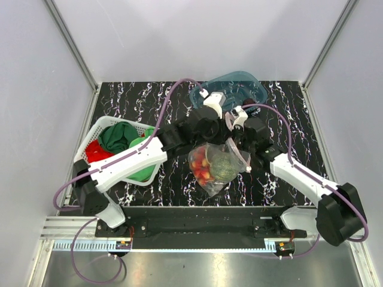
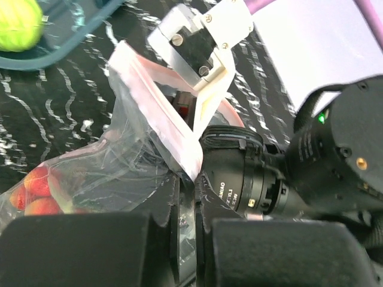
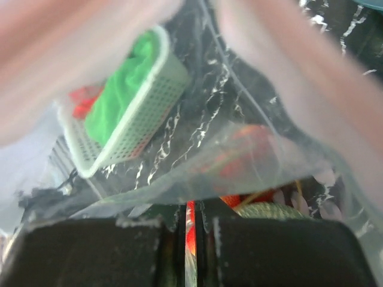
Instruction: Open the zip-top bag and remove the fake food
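The left gripper is pressed together on one lip of the zip-top bag. The right gripper pinches the opposite lip, so the bag sags between them over the middle of the table. The film looks thin, limp and slippery, weighted low by the fake food. The stiffer pink zip strip seems the surest hold.

Clear zip-top bag mid-table — red and green fake food inside
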You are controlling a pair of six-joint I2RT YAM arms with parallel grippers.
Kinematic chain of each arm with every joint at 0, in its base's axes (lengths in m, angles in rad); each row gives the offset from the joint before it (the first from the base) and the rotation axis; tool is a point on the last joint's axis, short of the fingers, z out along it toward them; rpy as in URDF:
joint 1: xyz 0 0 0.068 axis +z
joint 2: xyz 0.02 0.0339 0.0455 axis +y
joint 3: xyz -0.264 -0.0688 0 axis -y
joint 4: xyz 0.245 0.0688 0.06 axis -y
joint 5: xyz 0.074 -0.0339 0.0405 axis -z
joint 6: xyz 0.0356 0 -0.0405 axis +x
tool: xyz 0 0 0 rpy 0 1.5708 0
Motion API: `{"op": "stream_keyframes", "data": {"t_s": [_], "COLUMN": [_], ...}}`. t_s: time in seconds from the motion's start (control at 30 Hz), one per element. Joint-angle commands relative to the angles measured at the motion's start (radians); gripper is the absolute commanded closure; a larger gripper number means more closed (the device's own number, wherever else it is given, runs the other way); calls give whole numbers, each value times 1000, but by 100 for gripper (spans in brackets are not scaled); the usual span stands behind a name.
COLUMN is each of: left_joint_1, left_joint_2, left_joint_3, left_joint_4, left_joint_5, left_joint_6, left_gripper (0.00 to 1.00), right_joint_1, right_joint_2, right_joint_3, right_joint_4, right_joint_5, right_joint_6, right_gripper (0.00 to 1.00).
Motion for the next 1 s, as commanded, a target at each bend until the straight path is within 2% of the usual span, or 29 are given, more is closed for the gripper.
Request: {"op": "stream_keyframes", "data": {"t_s": [0.0, 0.17, 0.27, 0.43, 0.63, 0.67, 0.77, 0.97], "left_joint_1": [56, 64, 65, 65, 73, 73, 73, 75], "left_joint_2": [-178, -261, -303, -290, -284, -283, -269, -235], "left_joint_3": [-105, -206, -277, -294, -331, -334, -340, -322], "left_joint_4": [-27, 30, 112, 177, 255, 257, 270, 290], "left_joint_5": [-117, -86, -8, 90, 158, 158, 181, 221], "left_joint_6": [-2, -7, -5, -16, -33, -39, -45, -51], "left_gripper": [100, 100, 100, 100, 80, 71, 58, 44], "right_joint_1": [-27, -29, -29, -24, -9, -8, 5, 31], "right_joint_2": [-96, -102, -76, -27, -7, -5, -8, -15], "right_joint_3": [-31, -25, -18, 1, 42, 47, 68, 73], "right_joint_4": [-18, -31, -31, -30, -61, -61, -92, -92], "right_joint_5": [91, 63, 66, 34, 17, 17, 16, 11], "right_joint_6": [-24, -2, -8, -16, -13, -8, 9, 32], "right_gripper": [100, 100, 100, 100, 100, 100, 100, 100]}}
